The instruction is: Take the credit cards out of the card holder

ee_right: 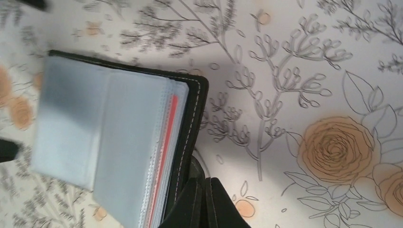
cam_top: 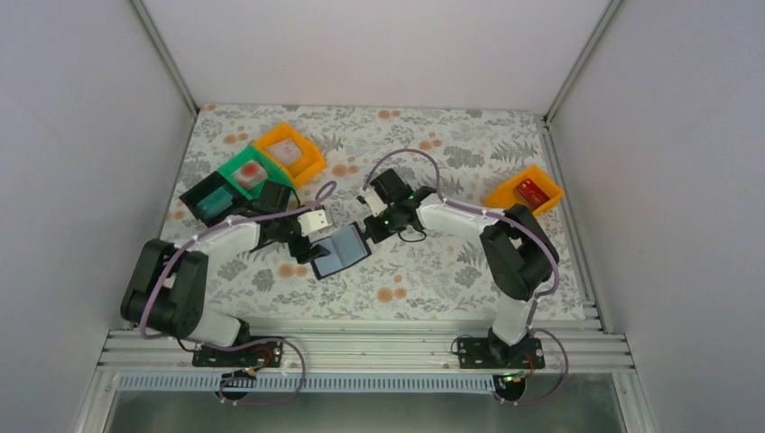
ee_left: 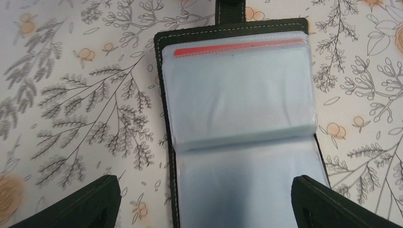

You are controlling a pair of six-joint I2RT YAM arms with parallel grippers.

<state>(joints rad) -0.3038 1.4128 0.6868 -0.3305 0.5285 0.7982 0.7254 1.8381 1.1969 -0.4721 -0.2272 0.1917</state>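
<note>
The black card holder [cam_top: 341, 251] lies open on the flowered table between both arms, its pale bluish sleeves [ee_left: 237, 95] facing up. One red credit card [ee_left: 237, 49] shows as a strip inside a sleeve, and its edge [ee_right: 164, 161] also shows in the right wrist view. My left gripper [ee_left: 204, 179] hovers over the holder's near half, open, one finger on each side of it. My right gripper [ee_right: 205, 183] is shut at the holder's far edge, where the small black tab [ee_right: 196, 166] runs in between its fingertips.
Orange [cam_top: 290, 153], green [cam_top: 248, 173] and black [cam_top: 212, 200] trays stand in a row at the back left, close behind the left arm. Another orange tray [cam_top: 523, 191] with a red item sits at the right edge. Walls enclose the table.
</note>
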